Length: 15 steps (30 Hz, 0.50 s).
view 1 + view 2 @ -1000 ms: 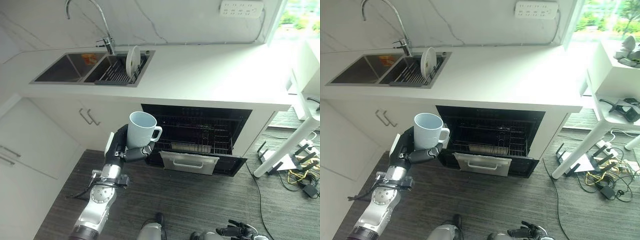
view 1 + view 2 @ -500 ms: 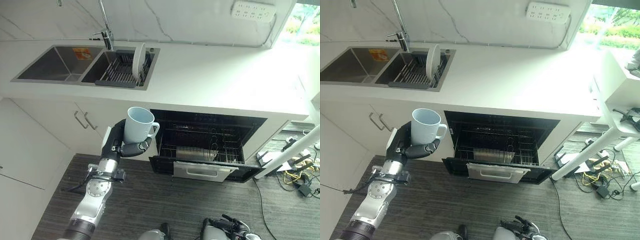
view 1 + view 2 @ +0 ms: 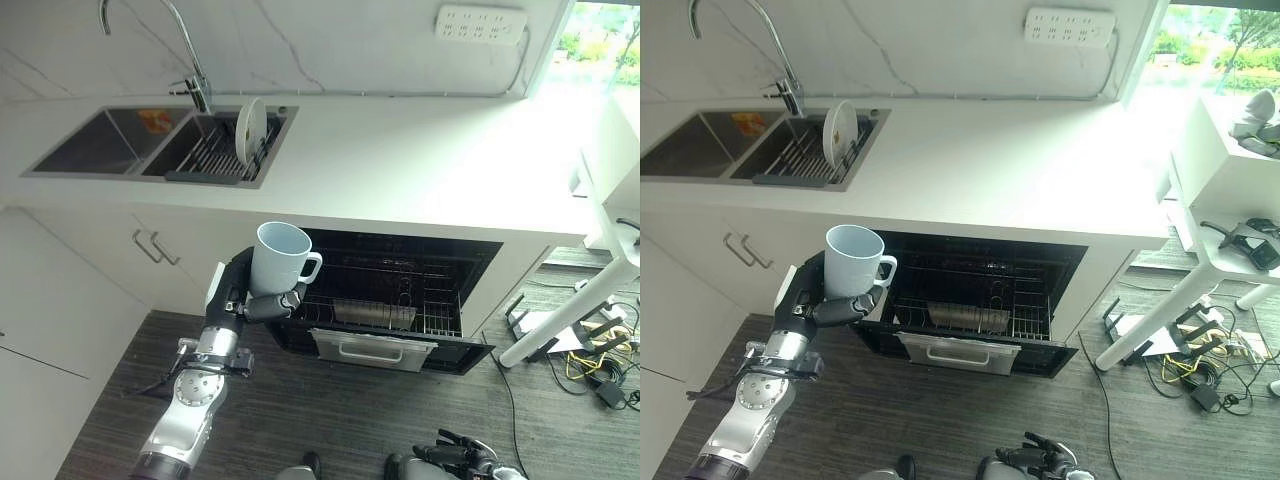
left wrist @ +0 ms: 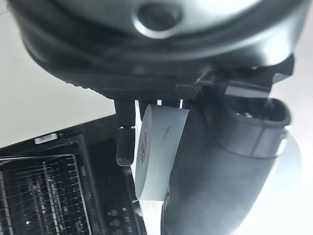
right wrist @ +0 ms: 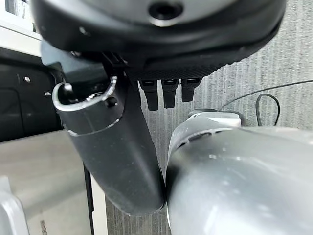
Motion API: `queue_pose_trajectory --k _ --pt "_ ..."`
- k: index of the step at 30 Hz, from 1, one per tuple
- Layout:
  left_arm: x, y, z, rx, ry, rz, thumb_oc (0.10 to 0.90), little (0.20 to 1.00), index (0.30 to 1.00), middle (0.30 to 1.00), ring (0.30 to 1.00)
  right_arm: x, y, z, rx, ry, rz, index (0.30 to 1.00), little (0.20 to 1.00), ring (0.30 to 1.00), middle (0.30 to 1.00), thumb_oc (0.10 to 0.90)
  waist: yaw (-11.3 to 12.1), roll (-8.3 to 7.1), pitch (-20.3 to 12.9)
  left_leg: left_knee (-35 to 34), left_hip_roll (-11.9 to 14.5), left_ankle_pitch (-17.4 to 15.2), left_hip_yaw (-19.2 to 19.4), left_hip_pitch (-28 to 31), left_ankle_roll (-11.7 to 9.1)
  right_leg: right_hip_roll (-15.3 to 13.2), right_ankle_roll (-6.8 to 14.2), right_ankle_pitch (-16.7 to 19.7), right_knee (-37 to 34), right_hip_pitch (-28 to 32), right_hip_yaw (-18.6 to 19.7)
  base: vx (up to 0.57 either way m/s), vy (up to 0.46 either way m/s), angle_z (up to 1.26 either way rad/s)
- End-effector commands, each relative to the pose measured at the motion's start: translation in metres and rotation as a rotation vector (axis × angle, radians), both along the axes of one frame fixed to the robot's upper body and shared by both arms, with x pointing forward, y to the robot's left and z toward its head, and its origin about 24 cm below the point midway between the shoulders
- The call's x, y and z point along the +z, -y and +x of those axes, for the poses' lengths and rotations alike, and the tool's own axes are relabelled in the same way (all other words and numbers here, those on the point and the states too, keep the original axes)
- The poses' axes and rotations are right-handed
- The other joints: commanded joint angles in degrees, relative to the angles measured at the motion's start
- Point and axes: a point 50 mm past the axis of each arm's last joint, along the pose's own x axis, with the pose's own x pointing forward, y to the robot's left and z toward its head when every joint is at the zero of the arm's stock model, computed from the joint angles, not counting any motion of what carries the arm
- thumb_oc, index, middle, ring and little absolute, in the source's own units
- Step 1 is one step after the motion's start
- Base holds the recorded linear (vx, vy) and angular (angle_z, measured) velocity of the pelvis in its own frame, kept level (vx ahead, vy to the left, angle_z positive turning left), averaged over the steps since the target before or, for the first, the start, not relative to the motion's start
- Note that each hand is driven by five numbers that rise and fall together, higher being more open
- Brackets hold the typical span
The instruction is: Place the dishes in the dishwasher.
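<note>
From the left eye view, I have the left hand [image 3: 243,293] curled around a pale blue mug [image 3: 277,258], upright, mouth up, handle toward the open dishwasher [image 3: 395,290]; my fingers hide the mug's base. The right hand [image 3: 455,455] sits at the bottom edge, cut off.

Right eye view: a white plate [image 3: 839,133] stands on edge in the sink rack [image 3: 805,152], above a wood-grain floor [image 3: 940,420].

Left wrist view: the thumb lies across the mug.

Right wrist view: the fingers hang relaxed, holding nothing.
</note>
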Motion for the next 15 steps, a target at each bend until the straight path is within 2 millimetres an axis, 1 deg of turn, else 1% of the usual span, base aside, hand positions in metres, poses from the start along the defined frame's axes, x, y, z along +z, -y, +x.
queue_pose_trajectory --k 1,2,3,5,6,7,8,11,13,14,15 --pt "0.063 0.011 0.013 -0.078 0.315 -0.082 0.400 0.300 0.300 0.300 0.300 0.000 0.018 -0.016 0.005 -0.054 -0.068 0.900 0.900 0.900 0.900 0.800 0.0 -2.01 -0.7 9.0 1.6 -6.2 2.3 -2.8 0.1 -0.6 5.8 1.8 -11.4 6.7 2.1 0.00 0.000 0.00" --pt "0.064 0.012 0.013 -0.083 0.316 -0.081 0.400 0.300 0.300 0.300 0.300 0.000 0.019 -0.014 -0.003 -0.048 -0.071 0.900 0.900 0.900 0.900 0.800 0.0 -1.71 -0.5 9.0 1.9 -6.5 2.0 -3.3 0.2 -0.3 5.7 1.8 -11.4 6.7 2.2 -0.03 0.077 -0.01" --pt "0.065 0.013 0.013 -0.084 0.317 -0.082 0.400 0.300 0.300 0.300 0.300 0.001 0.019 -0.012 -0.016 -0.038 -0.071 0.900 0.900 0.900 0.900 0.800 0.0 -1.08 -0.2 9.0 2.5 -6.6 1.4 -4.3 0.0 0.2 5.6 1.7 -11.4 6.9 2.3 -0.02 0.091 -0.03" --pt "0.064 0.012 0.014 -0.086 0.314 -0.082 0.400 0.300 0.300 0.300 0.300 0.002 0.021 -0.009 -0.035 -0.024 -0.071 0.900 0.900 0.900 0.900 0.800 -0.2 -0.53 0.0 9.0 3.2 -6.0 1.1 -5.2 -0.5 0.6 5.5 1.3 -11.4 7.2 2.4 0.01 0.094 -0.02" --pt "0.064 0.012 0.014 -0.085 0.312 -0.082 0.400 0.300 0.300 0.300 0.300 0.003 0.021 -0.007 -0.045 -0.013 -0.069 0.900 0.900 0.900 0.900 0.800 -0.5 -0.22 0.1 9.0 3.7 -6.4 1.4 -5.3 -0.6 0.5 5.7 1.0 -11.4 7.5 2.2 0.05 0.221 -0.07" --pt "0.063 0.015 0.016 -0.092 0.319 -0.076 0.400 0.300 0.300 0.300 0.300 0.003 0.021 -0.006 -0.073 0.009 -0.062 0.900 0.900 0.900 0.900 0.800 -1.3 0.18 -0.2 9.0 4.7 -6.9 2.6 -4.9 -0.7 -0.2 6.1 1.0 -11.4 7.7 1.3 0.07 0.265 -0.14" --pt "0.064 0.016 0.017 -0.092 0.324 -0.076 0.400 0.300 0.300 0.300 0.300 0.004 0.021 -0.006 -0.079 0.021 -0.057 0.900 0.900 0.900 0.900 0.800 -1.6 0.34 -0.5 9.0 4.7 -7.4 2.9 -4.5 -0.6 -0.8 6.3 1.1 -11.4 7.6 0.8 0.06 0.285 -0.12" --pt "0.065 0.016 0.017 -0.089 0.328 -0.080 0.400 0.300 0.300 0.300 0.300 0.004 0.019 -0.006 -0.078 0.034 -0.053 0.900 0.900 0.900 0.900 0.800 -2.2 0.60 -1.0 9.0 4.3 -8.6 3.4 -3.5 -0.5 -2.0 6.8 1.4 -11.4 7.6 0.4 0.03 0.150 -0.03" --pt "0.065 0.017 0.018 -0.090 0.331 -0.086 0.400 0.300 0.300 0.300 0.300 0.003 0.016 -0.006 -0.093 0.043 -0.049 0.900 0.900 0.900 0.900 0.800 -2.4 0.63 -1.3 9.0 3.5 -9.6 3.7 -2.6 0.0 -2.8 7.3 1.7 -11.4 7.7 0.3 0.04 0.178 -0.22" --pt "0.063 0.017 0.016 -0.093 0.330 -0.087 0.400 0.300 0.300 0.300 0.300 0.002 0.012 -0.006 -0.128 0.043 -0.041 0.900 0.900 0.900 0.900 0.800 -2.6 0.65 -1.7 9.0 2.5 -11.1 4.1 -1.9 0.6 -3.5 8.0 1.9 -11.4 7.7 0.6 0.04 0.216 -0.28" --pt "0.061 0.017 0.015 -0.091 0.325 -0.093 0.400 0.300 0.300 0.300 0.300 0.000 0.009 -0.008 -0.162 0.025 -0.037 0.900 0.900 0.900 0.900 0.800 -3.0 0.58 -2.1 9.0 2.1 -11.9 4.9 -1.3 1.1 -4.1 8.6 2.3 -11.4 7.6 0.7 0.06 0.252 -0.31"
